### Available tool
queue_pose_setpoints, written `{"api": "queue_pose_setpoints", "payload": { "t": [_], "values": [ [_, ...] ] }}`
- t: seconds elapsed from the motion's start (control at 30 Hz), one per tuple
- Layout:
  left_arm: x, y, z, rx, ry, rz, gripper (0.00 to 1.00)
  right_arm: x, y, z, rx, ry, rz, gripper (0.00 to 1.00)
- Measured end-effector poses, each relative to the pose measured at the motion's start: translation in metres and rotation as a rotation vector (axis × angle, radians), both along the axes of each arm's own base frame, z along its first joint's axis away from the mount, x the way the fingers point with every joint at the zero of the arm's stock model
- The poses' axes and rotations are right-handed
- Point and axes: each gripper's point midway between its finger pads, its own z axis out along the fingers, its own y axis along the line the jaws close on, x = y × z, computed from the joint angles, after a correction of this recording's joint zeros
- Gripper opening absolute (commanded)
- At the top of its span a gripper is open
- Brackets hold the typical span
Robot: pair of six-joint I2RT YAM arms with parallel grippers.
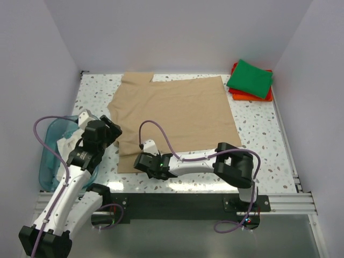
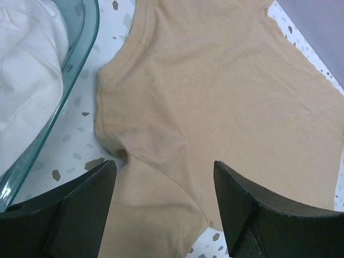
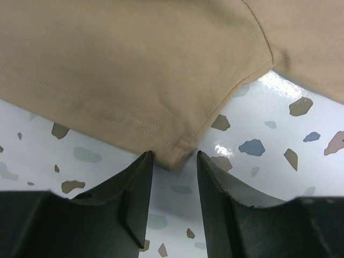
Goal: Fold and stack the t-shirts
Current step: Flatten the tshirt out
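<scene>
- The tan t-shirt (image 1: 177, 115) lay spread flat across the middle of the tabletop (image 1: 258, 156), ahead of both claws. Its near edge reached almost to the right claw (image 3: 173, 161).
- A stitched hem corner (image 3: 180, 153) of the tan shirt sat right at the tips of the right claw and poked into the gap between them.
- The right claw was low over the tabletop with its fingers (image 3: 134, 188) a narrow way apart. They were not pressed together on the cloth. The right wrist view did not show whether either finger touched the corner.
- The left claw (image 2: 164, 177) hung above the tan shirt's left sleeve (image 2: 113, 123), where the sleeve meets the body. Its jaws stood wide apart and held nothing.
- The sleeve seam ran across between the left claw's fingers, and the cloth there lay smooth.
- Just to the left of the left claw was the rim of a translucent teal basket (image 2: 86, 48). The white t-shirt (image 2: 27, 64) was bunched inside it.
- Well away from both claws, at the far right corner of the tabletop, the green t-shirt (image 1: 250, 79) lay folded on top of the orange-red t-shirt (image 1: 244, 97). The orange-red edges showed around it.
- The tabletop was speckled white, bare on the right side between the right claw and that stack.
</scene>
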Motion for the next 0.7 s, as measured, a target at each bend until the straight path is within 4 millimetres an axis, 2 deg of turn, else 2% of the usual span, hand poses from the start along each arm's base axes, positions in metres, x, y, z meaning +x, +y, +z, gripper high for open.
{"api": "queue_pose_setpoints", "payload": {
  "t": [0.07,0.1,0.2,0.23,0.33,0.57,0.7],
  "values": [
    [-0.002,-0.001,-0.008,-0.003,0.013,-0.007,0.76,0.002,0.0,-0.001,-0.002,-0.009,-0.006,0.3],
    [-0.003,-0.002,-0.014,-0.004,0.023,-0.01,0.75,0.002,0.0,-0.001,0.002,-0.011,-0.008,0.21],
    [-0.007,-0.004,-0.031,-0.009,0.059,-0.023,0.74,0.003,0.002,-0.002,0.017,-0.015,-0.016,0.06],
    [-0.009,-0.005,-0.036,-0.012,0.069,-0.026,0.73,0.003,0.002,-0.002,0.023,-0.018,-0.018,0.04],
    [-0.013,-0.008,-0.051,-0.023,0.095,-0.039,0.73,0.002,-0.003,-0.002,0.034,-0.019,-0.023,0.01],
    [-0.022,-0.017,-0.083,-0.064,0.149,-0.074,0.74,-0.005,-0.042,0.003,-0.002,-0.01,-0.022,0.0],
    [-0.025,-0.023,-0.094,-0.09,0.165,-0.098,0.74,-0.002,-0.056,0.01,0.004,-0.008,-0.025,0.01]
  ]
}}
